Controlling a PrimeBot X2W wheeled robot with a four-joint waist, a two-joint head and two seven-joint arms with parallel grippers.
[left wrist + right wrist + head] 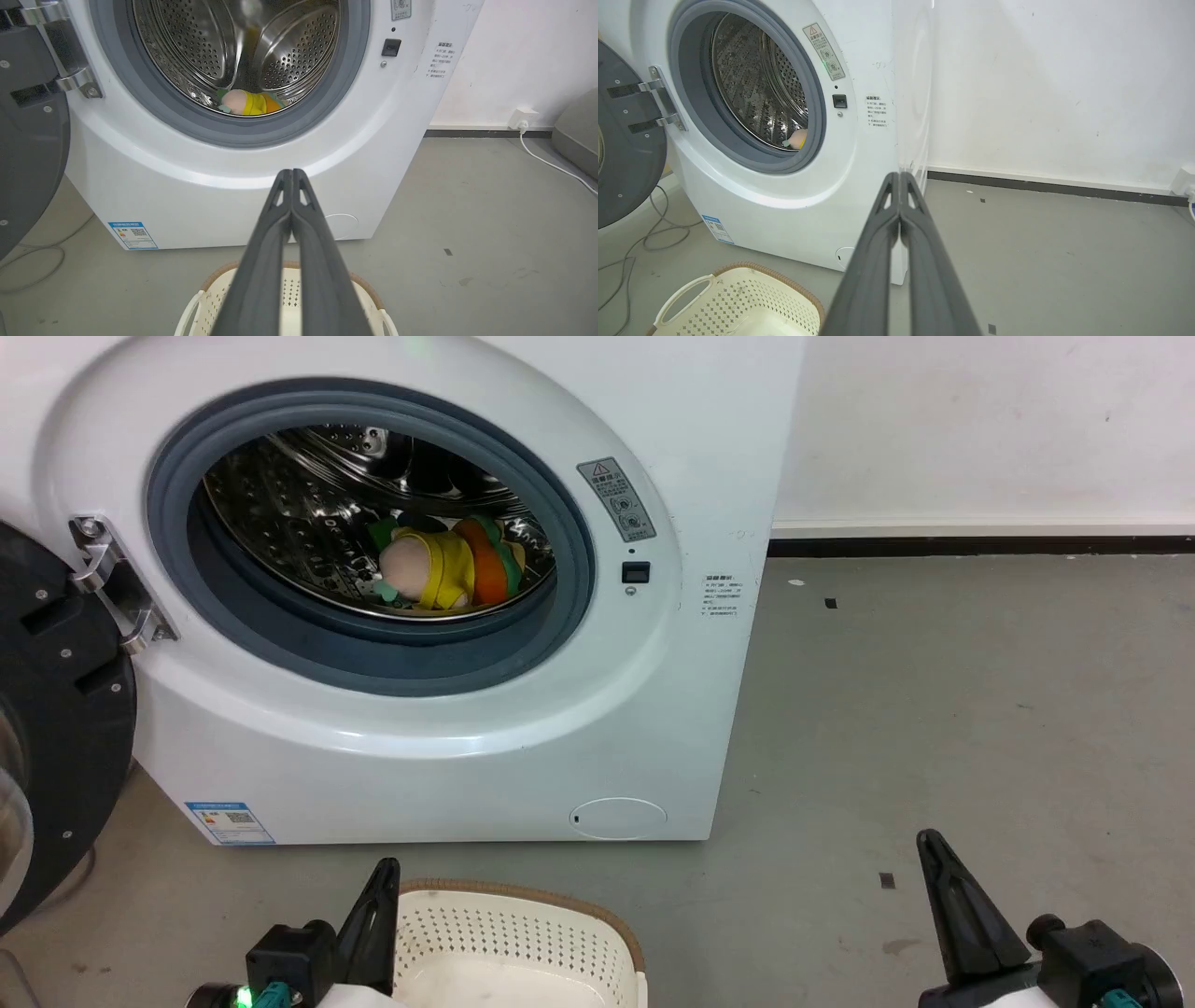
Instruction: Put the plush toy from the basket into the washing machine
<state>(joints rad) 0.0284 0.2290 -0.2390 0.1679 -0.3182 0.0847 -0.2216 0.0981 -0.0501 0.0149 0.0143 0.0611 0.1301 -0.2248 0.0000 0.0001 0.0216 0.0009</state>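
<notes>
Presently, task status: placement judged complete. No step of the transfer appears left, and the task does not call for closing the door.
Plush toy (446, 569): lying on the bottom of the drum (299, 504), inside the washing machine (420, 737), behind the grey gasket (373, 663). Pale pink part to the left, orange bun to the right. No gripper touches it.
Basket (523, 889): on the floor (934, 709) just in front of the machine, below the opening. The part of its inside in view is bare cream plastic.
Left gripper (386, 873): fingers pressed together along their length, nothing between them. Poised above the basket, well apart from the toy.
Right gripper (929, 842): fingers likewise closed on nothing, over bare floor to the right of the machine.
Door (56, 728): swung wide open to the left on its hinge (112, 583).
Head view: fullest look at the toy, with all its layers, and both grippers at once.
Left wrist view: looks straight into the drum, with the toy smaller and low at the front lip. Adds a wall socket (524, 115) with a white cable (551, 163) to the machine's right.
Right wrist view: takes the machine from its right, so a pale sliver of the toy peeps past the gasket. Adds a basket handle (684, 298) and loose cables (649, 233) on the floor beneath the door.
</notes>
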